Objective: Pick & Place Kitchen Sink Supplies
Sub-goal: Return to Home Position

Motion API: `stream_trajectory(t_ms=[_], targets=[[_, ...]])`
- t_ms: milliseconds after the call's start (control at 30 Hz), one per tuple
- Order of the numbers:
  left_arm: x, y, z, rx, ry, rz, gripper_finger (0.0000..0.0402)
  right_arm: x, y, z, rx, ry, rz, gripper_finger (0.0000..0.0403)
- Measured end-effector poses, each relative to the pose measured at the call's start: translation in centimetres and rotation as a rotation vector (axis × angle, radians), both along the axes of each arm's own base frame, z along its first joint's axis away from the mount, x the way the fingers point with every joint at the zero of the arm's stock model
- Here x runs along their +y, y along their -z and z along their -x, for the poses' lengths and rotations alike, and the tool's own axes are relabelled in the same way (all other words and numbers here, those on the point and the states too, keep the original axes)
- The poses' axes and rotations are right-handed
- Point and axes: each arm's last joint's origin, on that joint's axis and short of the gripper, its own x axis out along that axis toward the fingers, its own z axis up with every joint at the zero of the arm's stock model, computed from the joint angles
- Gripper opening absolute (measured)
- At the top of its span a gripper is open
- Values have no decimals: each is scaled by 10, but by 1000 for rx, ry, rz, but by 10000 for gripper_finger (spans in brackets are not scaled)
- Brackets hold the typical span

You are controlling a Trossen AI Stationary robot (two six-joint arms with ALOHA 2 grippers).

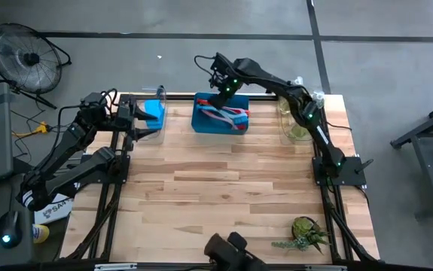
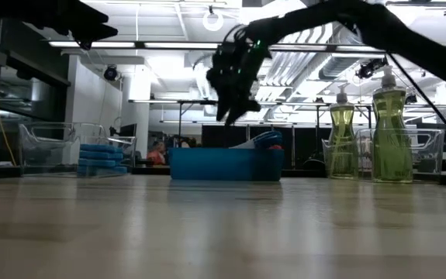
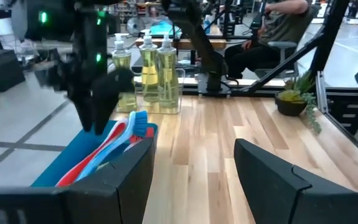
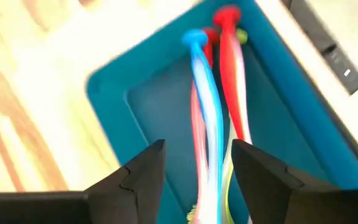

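Right gripper (image 4: 198,148) above blue bin (image 4: 110,87), fingers (image 4: 138,180) apart

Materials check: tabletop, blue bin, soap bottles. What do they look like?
Tabletop: wood, butcher-block look; plank seams and grain show, low sheen.
Blue bin: likely moulded plastic; opaque, uniform colour, rounded corners.
Soap bottles: clear, probably plastic; yellow-green liquid shows through.

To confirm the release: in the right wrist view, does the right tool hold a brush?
No: the right tool is open and empty; the brushes lie in the blue bin.
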Motion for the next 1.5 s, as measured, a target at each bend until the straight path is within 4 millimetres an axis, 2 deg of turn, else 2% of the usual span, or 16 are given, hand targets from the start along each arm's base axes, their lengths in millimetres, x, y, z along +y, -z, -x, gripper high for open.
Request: stream_trajectory(t_ms=[167, 333, 433, 567, 700, 833, 967, 1067, 1233, 1333, 1500], targets=[[0, 0, 1, 4, -31, -17, 215, 19, -45, 7, -75, -10, 90, 157], [-3, -1, 3, 2, -39, -24, 193, 54, -85, 10, -154, -108, 161, 116], [-7, 0, 7, 8, -41, -23, 162, 78, -97, 8, -177, -197, 170, 86], [-16, 5, 15, 39, -56, -32, 112, 105, -101, 2, -175, -274, 157, 44], [-26, 10, 24, 60, -91, -47, 63, 125, -94, -8, -175, -328, 147, 6], [-32, 24, 30, 37, -109, -60, 14, 142, -72, -19, -173, -358, 98, 6], [-32, 47, 30, 14, -133, -9, 7, 161, -51, -23, -226, -349, 62, 2], [-33, 55, 31, -48, -139, 0, 2, 176, -38, -18, -306, -314, 50, 1], [-30, 73, 28, -65, -132, 27, 1, 201, -18, 9, -488, -198, 43, 1], [-26, 86, 23, -51, -108, 29, 1, 214, -6, 36, -587, -105, 43, 1], [-20, 106, 9, -157, -67, 56, 0, 230, 5, 85, -704, 41, 71, 1]])
